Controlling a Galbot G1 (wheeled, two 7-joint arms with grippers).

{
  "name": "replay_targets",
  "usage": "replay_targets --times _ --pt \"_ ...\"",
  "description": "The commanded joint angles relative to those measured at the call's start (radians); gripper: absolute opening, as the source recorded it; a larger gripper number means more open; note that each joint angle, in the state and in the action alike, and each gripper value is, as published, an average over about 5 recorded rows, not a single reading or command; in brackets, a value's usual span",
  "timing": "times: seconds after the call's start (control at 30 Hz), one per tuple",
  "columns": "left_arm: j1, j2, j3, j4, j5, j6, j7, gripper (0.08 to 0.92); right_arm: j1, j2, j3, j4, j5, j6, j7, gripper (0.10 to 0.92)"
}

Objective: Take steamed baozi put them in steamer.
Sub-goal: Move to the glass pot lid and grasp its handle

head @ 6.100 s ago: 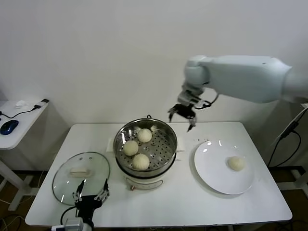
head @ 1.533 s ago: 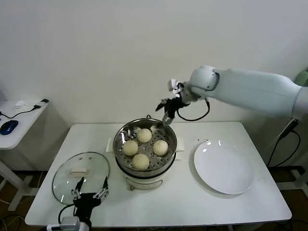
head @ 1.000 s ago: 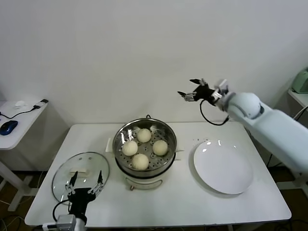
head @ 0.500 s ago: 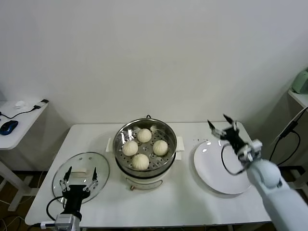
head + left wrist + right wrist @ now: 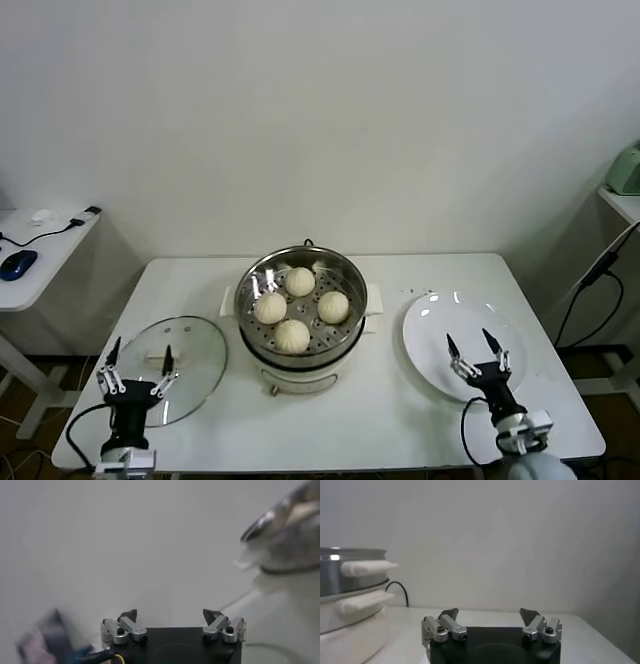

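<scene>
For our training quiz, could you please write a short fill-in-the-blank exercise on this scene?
1. The steamer holds ____ steamed baozi.
2. The white plate has ____ baozi on it.
3. The left pincer hangs open over the glass ____.
4. The right pincer is open above the ____.

Missing words: four; no; lid; plate

A plain white wall [image 5: 320, 110] rises behind the white tabletop [image 5: 390, 400]. At the left stands a smaller white side table [image 5: 45, 250] bearing a blue computer mouse [image 5: 18, 263] and a black cable [image 5: 60, 228].
</scene>
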Motion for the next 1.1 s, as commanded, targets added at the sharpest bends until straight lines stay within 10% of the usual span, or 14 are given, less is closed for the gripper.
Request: replay_targets --times 0.03,0.23,1.1 --pt "-0.005 0.022 0.003 0.051 0.185 -0.025 -0.094 0.823 -0.113 0.124 0.036 0.009 -0.072 0.061 0.009 0.823" --pt "-0.03 0.113 -0.043 0.261 0.644 -0.129 -0.255 0.823 -0.112 0.139 0.029 0.028 -0.09 0.043 0.017 0.823" --pt "-0.3 0.15 0.028 0.577 0.736 0.027 -0.153 0.823 -0.141 0.138 0.06 0.052 -0.083 0.028 0.012 0.823"
